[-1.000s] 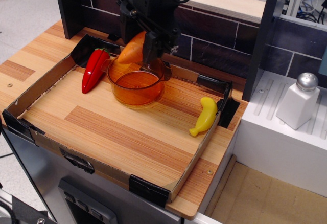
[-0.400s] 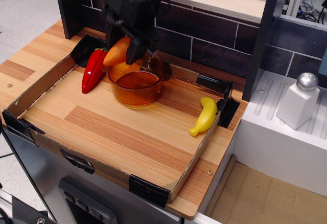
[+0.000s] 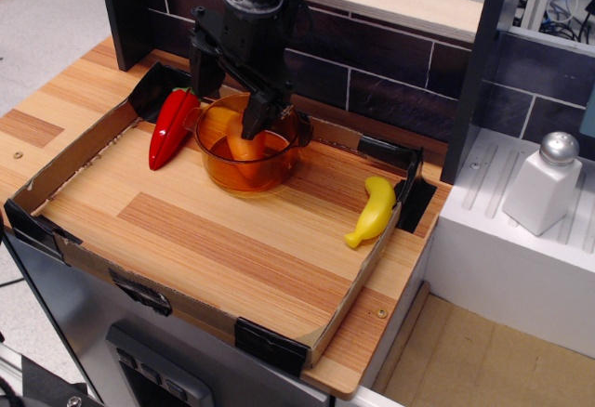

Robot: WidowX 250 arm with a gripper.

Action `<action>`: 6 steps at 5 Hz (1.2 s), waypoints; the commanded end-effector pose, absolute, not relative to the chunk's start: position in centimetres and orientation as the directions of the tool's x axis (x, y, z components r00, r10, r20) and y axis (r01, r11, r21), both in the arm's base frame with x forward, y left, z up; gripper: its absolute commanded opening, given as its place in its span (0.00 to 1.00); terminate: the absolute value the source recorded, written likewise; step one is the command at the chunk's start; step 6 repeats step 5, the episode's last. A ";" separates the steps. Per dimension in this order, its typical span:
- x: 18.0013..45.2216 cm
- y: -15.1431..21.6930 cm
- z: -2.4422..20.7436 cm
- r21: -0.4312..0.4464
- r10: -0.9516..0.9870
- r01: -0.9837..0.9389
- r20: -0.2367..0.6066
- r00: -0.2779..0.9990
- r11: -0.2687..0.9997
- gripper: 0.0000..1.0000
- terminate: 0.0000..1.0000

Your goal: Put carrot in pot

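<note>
- On the wooden table (image 3: pixel 279 268), inside the shallow cardboard tray (image 3: pixel 70 161) that walls in our work area, everything of interest sits toward the back edge; the dark brick wall (image 3: pixel 390 63) rises just behind it.
- Above the tray we have the black arm, and its gripper (image 3: pixel 232 100) hangs directly over the pot (image 3: pixel 246 151), the fingers spread apart and holding nothing; one finger dips toward the pot's rim, the other stands near the left edge.
- The pot itself, amber and see-through, stands upright at the rear of the tray; it has not shifted from its spot over the last second.
- The carrot (image 3: pixel 240 142) is what has changed; a moment ago we had it pinched in the jaws above the pot's left rim, and now it lies inside the pot, its orange shape showing through the wall and leaning against the inner side.
- We judge the drop to be done, so the task looks essentially complete; what remains is lifting clear without catching the rim.
- The red chili pepper (image 3: pixel 172 126) lies just left of the pot, close to its wall; the yellow banana (image 3: pixel 374 212) rests well apart at the tray's right side; a white salt shaker (image 3: pixel 544 184) stands off the table altogether.
</note>
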State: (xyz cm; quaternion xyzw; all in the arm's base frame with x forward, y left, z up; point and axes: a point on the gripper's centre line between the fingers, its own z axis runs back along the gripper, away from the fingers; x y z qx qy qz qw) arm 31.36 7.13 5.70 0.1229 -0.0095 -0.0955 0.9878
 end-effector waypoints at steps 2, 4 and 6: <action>30.5 5.7 18.4 0.173 -0.138 0.098 0.236 0.962 0.980 1.00 0.00; 30.1 5.8 20.3 0.164 -0.111 0.076 0.213 0.971 0.984 1.00 0.00; 30.1 5.8 20.3 0.164 -0.111 0.076 0.213 0.971 0.984 1.00 1.00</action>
